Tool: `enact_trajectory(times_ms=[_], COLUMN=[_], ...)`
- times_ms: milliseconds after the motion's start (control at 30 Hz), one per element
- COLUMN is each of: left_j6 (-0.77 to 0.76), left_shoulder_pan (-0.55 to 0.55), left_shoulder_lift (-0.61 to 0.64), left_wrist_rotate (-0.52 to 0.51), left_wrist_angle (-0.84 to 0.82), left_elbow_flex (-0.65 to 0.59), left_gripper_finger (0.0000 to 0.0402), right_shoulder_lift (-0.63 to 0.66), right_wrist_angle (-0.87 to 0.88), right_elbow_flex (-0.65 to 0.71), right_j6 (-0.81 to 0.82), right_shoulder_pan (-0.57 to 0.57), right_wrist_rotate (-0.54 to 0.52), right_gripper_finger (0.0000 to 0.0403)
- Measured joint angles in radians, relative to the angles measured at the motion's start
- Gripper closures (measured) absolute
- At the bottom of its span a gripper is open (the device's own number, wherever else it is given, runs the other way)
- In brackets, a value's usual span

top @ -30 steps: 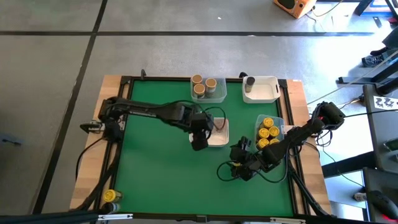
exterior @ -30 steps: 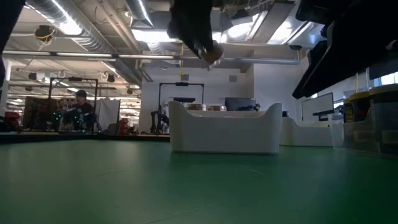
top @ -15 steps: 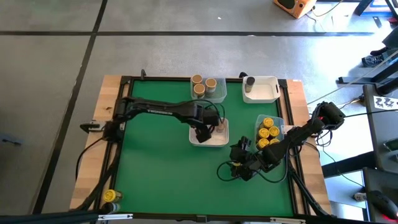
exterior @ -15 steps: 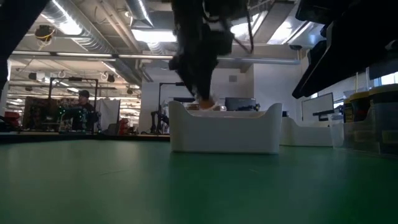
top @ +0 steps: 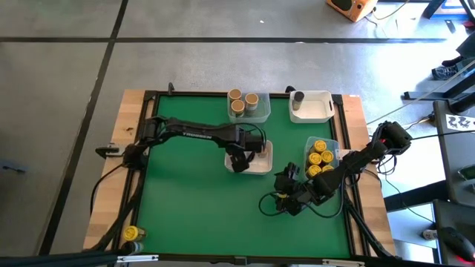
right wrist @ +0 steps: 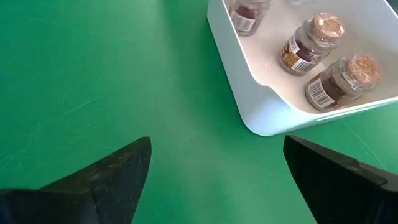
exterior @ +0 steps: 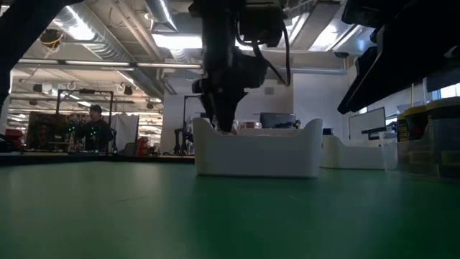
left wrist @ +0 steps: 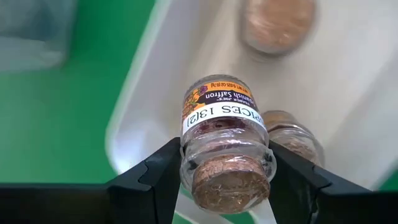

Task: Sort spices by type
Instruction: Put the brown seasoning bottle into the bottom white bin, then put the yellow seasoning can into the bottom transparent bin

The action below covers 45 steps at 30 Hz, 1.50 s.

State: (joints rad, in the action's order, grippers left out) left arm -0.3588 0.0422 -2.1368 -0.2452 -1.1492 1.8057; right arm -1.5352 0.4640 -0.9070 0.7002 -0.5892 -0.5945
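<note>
Your left gripper (left wrist: 225, 180), clamped on a saffron jar (left wrist: 224, 140), sits inside the white tray (top: 261, 167): tray wall (left wrist: 134, 118) close on one side, cork-lidded jars (left wrist: 292, 134) just beside and ahead. Right gripper (right wrist: 217, 180), spread wide, has bare green mat (right wrist: 93, 74) ahead; the tray corner (right wrist: 264, 121) stands off to one side.

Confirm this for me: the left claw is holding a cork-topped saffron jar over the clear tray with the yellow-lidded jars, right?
Not quite. The left claw does hold the cork-topped saffron jar, but over the white tray mid-table, not the clear tray of yellow-lidded jars. The high view shows it.
</note>
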Motion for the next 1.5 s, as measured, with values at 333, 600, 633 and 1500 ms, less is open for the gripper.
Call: enact_trajectory(times_ms=[333,600,633,1500], left_j6=[-0.023,-0.006,-0.005,0.021], left_shoulder_pan=[0.008,0.026,0.027,0.018], left_shoulder_lift=[0.0,-0.023,-0.029,-0.006], left_wrist_rotate=[0.094,0.077,0.077,0.076], left_wrist_angle=[-0.016,0.006,0.012,0.031], left_elbow_flex=[0.0,-0.028,-0.032,-0.011], left_gripper_finger=[0.0212,0.0212,0.0212,0.0124], right_shoulder_lift=[0.0,0.0,0.0,0.0], right_wrist_angle=[-0.001,-0.002,-0.003,0.0], right_elbow_flex=[0.0,0.0,0.0,0.0], right_j6=[0.0,0.0,0.0,0.0], right_shoulder_pan=[0.0,0.0,0.0,0.0], right_wrist_rotate=[-0.002,-0.019,-0.02,-0.024], right_gripper_finger=[0.0039,0.0039,0.0039,0.0039])
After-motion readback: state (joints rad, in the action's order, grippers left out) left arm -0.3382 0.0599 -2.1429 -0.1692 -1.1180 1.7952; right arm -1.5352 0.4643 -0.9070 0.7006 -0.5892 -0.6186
